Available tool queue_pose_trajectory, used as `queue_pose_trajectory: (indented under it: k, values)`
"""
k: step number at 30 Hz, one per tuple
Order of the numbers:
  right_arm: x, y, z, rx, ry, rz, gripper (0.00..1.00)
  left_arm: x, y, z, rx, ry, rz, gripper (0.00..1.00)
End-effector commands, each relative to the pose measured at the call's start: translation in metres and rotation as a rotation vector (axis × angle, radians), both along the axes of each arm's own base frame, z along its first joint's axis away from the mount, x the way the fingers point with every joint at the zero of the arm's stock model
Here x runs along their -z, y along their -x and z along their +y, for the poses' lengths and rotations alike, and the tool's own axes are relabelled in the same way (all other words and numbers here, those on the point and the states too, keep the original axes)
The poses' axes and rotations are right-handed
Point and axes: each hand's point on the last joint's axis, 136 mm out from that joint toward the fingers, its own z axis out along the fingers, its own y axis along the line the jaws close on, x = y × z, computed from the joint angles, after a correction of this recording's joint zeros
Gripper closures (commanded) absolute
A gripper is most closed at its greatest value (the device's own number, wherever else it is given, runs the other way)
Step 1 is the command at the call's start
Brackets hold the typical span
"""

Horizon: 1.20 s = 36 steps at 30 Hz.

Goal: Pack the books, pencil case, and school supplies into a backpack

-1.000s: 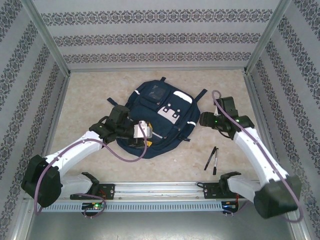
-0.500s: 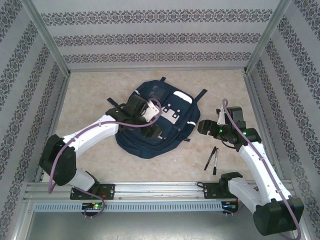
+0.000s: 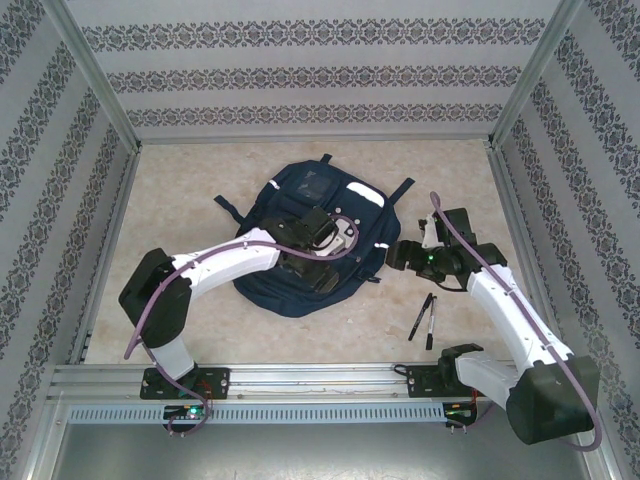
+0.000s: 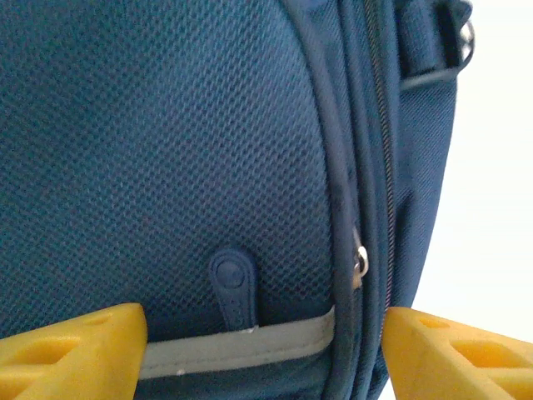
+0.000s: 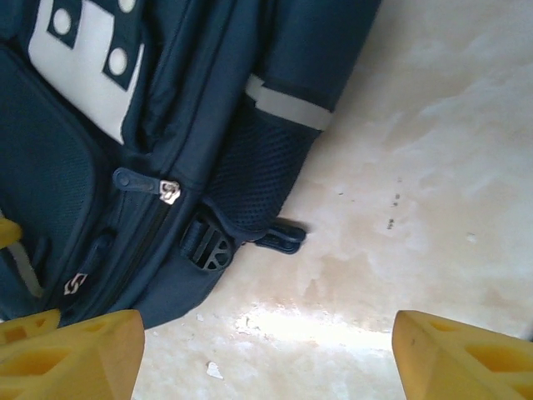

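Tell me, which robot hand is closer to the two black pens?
Right. The right gripper is at the backpack's edge, just up and left of the pens in the top view. The left gripper is over the backpack's front, farther away.

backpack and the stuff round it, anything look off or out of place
Nothing stands out. The backpack lies flat, front up, with no tear or spill to see. Two black pens lie loose on the table to its right, close together and not yet packed.
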Motion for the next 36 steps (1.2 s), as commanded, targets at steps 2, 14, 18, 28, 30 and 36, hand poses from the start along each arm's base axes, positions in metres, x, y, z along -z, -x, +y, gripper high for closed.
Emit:
queue_pose_trajectory:
  k: [2, 14, 18, 28, 30, 36]
  values:
    - [-0.005, -0.004, 0.016, -0.06, -0.021, -0.012, 0.24, 0.009, 0.006, 0.026, -0.009, -0.167, 0.024, 0.25]
    - [-0.01, -0.003, 0.066, -0.387, -0.066, -0.185, 0.21, 0.001, 0.026, 0.045, 0.506, -0.183, -0.169, 0.31]
    - [-0.012, 0.01, 0.087, -0.553, -0.061, -0.23, 0.17, 0.004, 0.009, 0.055, 0.593, -0.238, -0.195, 0.32]
    - [-0.009, 0.026, 0.089, -0.657, -0.047, -0.34, 0.12, 0.027, 0.004, 0.072, 0.974, -0.254, -0.253, 0.13]
    - [-0.011, 0.024, 0.086, -0.649, -0.038, -0.356, 0.12, 0.026, -0.001, 0.072, 0.958, -0.243, -0.262, 0.13]
    - [-0.012, 0.021, 0.086, -0.655, -0.027, -0.365, 0.12, 0.033, -0.009, 0.067, 0.937, -0.21, -0.279, 0.19]
